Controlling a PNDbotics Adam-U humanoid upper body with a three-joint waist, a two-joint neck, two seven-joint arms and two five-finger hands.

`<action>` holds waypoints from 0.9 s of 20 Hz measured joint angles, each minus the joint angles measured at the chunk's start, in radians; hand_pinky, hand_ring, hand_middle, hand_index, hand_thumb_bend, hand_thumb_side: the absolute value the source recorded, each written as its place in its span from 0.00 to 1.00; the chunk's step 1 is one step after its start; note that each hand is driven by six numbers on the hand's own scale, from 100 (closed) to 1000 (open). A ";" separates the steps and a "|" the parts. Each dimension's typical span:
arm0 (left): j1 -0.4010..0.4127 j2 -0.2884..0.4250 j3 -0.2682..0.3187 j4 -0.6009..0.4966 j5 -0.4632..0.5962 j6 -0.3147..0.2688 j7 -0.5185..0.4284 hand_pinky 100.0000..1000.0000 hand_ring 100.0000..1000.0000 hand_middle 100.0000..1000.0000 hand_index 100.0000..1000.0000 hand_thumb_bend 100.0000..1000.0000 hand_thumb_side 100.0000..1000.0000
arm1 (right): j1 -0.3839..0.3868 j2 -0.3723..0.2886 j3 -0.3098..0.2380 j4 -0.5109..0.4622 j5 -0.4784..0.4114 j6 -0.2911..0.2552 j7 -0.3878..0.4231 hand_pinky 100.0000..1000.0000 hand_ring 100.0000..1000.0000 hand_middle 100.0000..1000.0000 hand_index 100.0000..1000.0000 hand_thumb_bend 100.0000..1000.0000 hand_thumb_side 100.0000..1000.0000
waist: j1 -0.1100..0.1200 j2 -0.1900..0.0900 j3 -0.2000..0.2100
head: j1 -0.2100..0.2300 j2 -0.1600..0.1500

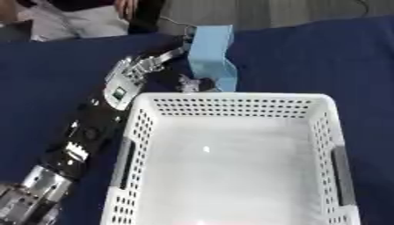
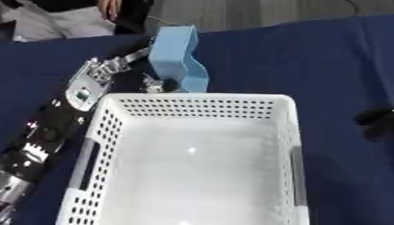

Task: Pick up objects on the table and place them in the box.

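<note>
Light-blue plastic container [image 1: 212, 55] stands tilted on the dark-blue counter [image 1: 46, 70] just behind the far rim of the white perforated basket [image 1: 146, 114]. Left hand [image 1: 142, 66] holds its fingers spread open at the container's left side. At the right edge of the right eye view a dark shape [image 2: 377, 123] shows; what it is cannot be told.

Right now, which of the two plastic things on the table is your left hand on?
The light blue one, standing just beyond the white basket's far rim; the left hand has fingers spread open at its left side. The basket is untouched.
</note>
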 measured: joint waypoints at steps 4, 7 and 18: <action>-0.004 -0.021 0.010 0.007 0.060 0.045 0.086 0.00 0.00 0.00 0.11 0.00 0.37 | -0.002 0.000 0.000 0.000 0.000 0.000 0.000 0.74 0.62 0.64 0.00 0.02 0.82 | 0.000 0.001 -0.003 | 0.002 -0.007; -0.006 -0.039 0.009 0.009 0.151 0.078 0.192 0.00 0.00 0.00 0.06 0.00 0.36 | -0.009 0.000 0.000 0.000 -0.002 0.000 0.000 0.74 0.62 0.64 0.00 0.02 0.82 | 0.001 0.006 -0.006 | 0.009 -0.007; -0.006 -0.037 -0.009 -0.038 0.345 0.083 0.228 0.00 0.00 0.00 0.03 0.00 0.08 | -0.009 0.000 -0.001 0.000 -0.001 0.000 0.000 0.74 0.63 0.64 0.00 0.00 0.82 | 0.001 0.006 -0.002 | 0.010 -0.007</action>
